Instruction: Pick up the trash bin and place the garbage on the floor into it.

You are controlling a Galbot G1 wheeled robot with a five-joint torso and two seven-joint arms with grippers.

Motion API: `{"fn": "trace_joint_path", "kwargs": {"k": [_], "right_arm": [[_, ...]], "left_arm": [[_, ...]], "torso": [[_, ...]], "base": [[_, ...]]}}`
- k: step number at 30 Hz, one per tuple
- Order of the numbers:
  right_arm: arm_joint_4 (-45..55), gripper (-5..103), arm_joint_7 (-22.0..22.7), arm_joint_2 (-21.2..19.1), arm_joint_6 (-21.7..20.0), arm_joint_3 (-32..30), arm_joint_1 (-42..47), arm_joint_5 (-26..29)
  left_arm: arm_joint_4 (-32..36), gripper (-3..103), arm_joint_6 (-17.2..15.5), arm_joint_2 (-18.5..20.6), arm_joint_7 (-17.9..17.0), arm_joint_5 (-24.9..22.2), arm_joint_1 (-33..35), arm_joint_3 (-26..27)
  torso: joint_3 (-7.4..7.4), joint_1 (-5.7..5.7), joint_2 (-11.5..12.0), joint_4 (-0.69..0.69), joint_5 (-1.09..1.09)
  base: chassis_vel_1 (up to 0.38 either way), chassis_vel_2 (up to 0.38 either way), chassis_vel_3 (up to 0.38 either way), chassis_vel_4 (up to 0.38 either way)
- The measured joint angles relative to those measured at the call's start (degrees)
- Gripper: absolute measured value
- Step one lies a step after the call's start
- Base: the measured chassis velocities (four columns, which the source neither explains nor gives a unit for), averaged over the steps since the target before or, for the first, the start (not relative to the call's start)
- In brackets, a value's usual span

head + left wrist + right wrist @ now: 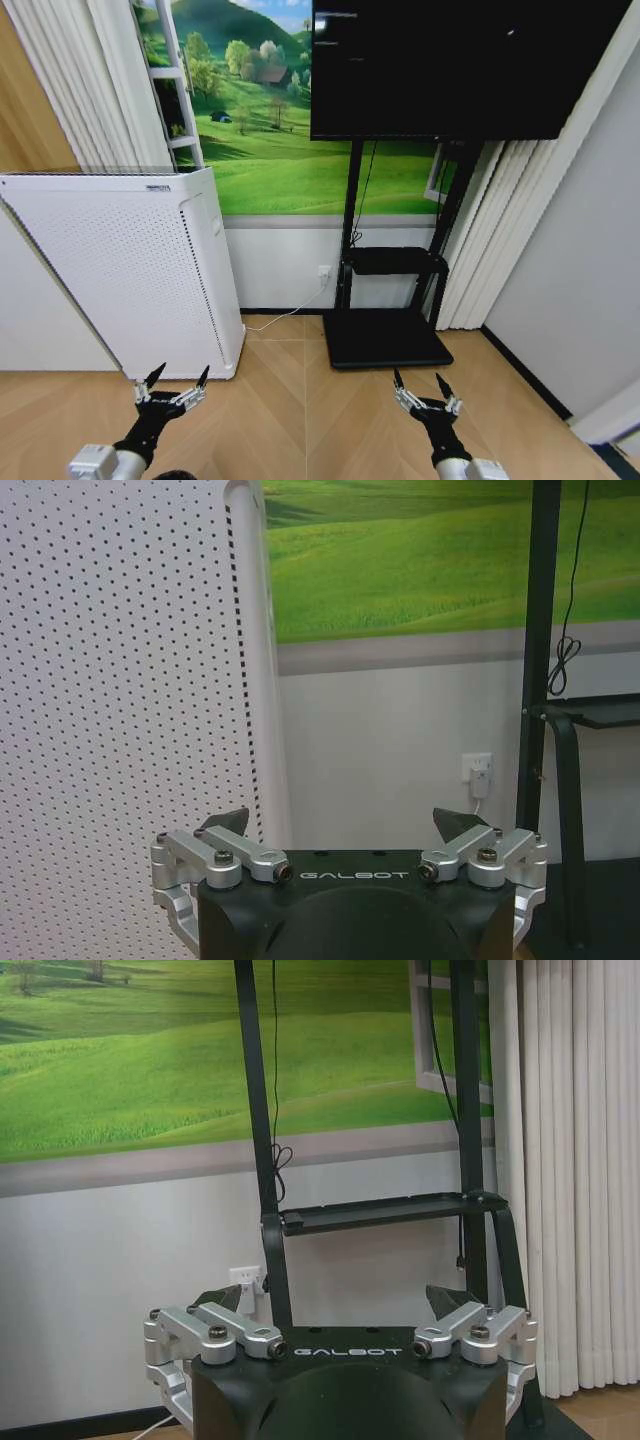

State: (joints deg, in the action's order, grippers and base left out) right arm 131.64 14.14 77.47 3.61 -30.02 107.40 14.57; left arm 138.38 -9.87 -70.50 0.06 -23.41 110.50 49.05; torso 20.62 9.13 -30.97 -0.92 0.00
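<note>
Both tools, left (175, 383) and right (417, 384), are hovering spread apart and empty over the parquet floor (300, 400). Risk as I judge it: the left arm is sitting near the white perforated appliance (120, 270) (a turn could clip it).

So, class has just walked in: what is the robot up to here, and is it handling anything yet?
Nothing is being handled at this moment. Both tools are open and empty, held low over the wooden floor: the left tool in front of the white perforated appliance, the right tool before the black TV stand. The robot faces a wall with a green landscape mural.
</note>
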Motion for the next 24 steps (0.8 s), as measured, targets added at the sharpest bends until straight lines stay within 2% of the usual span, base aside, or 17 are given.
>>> {"fn": "trace_joint_path", "kwargs": {"k": [24], "right_arm": [[0.00, 100, 0.00, 0.00, 0.00, 0.00, 0.00, 0.00]], "left_arm": [[0.00, 100, 0.00, 0.00, 0.00, 0.00, 0.00, 0.00]], "torso": [[3.53, 2.32, -5.85, 0.00, 0.00]], "base": [[0.000, 0.000, 0.000, 0.000]]}}
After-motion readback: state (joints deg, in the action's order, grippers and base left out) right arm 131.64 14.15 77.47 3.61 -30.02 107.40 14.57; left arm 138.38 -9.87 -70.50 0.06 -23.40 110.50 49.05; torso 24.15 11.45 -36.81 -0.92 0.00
